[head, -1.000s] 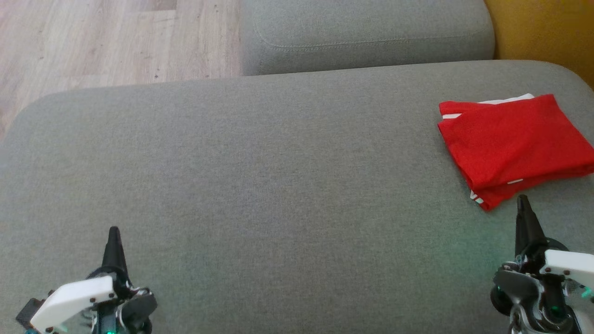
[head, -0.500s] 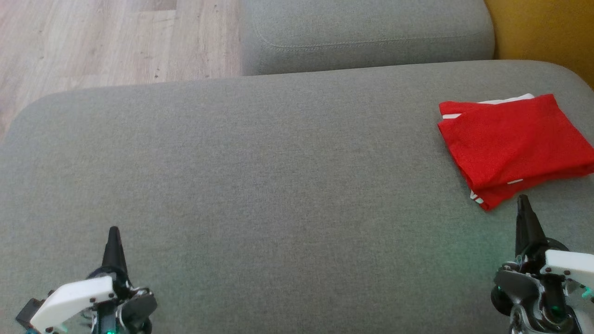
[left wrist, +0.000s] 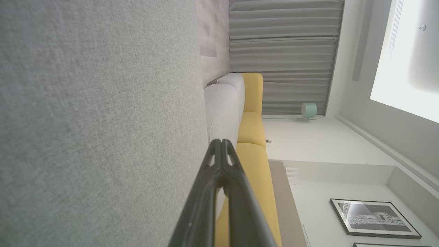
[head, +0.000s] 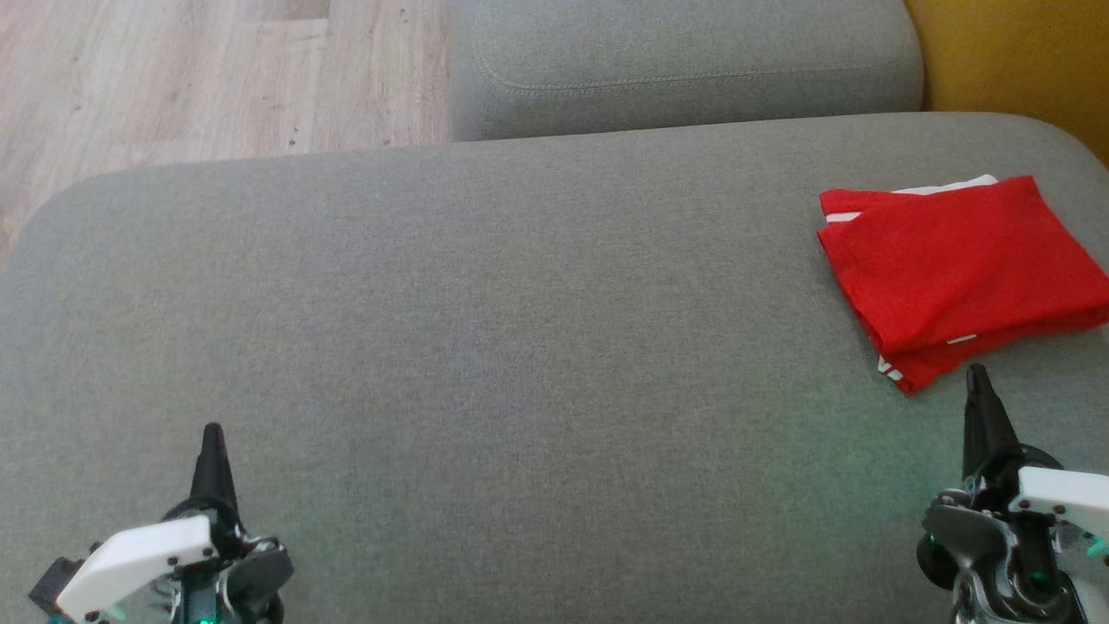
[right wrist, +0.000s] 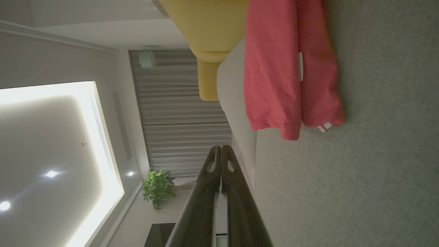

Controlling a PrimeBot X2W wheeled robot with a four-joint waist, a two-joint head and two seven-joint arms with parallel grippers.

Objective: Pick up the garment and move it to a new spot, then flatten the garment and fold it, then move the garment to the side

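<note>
— While the right gripper (head: 977,381) and the left gripper (head: 212,438) are both pinched tight with nothing between their fingers, where does the garment (head: 962,264) lie?

— On the grey cushion (head: 520,347), at its far right end. It is a rough rectangle of folded red cloth with white trim showing at two corners. One side runs off the head view, so how near it comes to the cushion's right edge cannot be told.

— And the arms?

— The left gripper hangs over the cushion's near left part, well apart from the cloth. The right gripper hangs over the near right part, its tip just short of the garment's nearest corner and not touching it.

— How would the cloth handle?

— Probably light, thin and limp. It lies in slack layers, and lifted by one point it would likely droop and come unfolded.

— Where should the robot take hold?

— Likely along the near edge facing the right gripper, pinching through every layer once the fingers have parted. Two holds along that edge would keep the fold together better.
</note>
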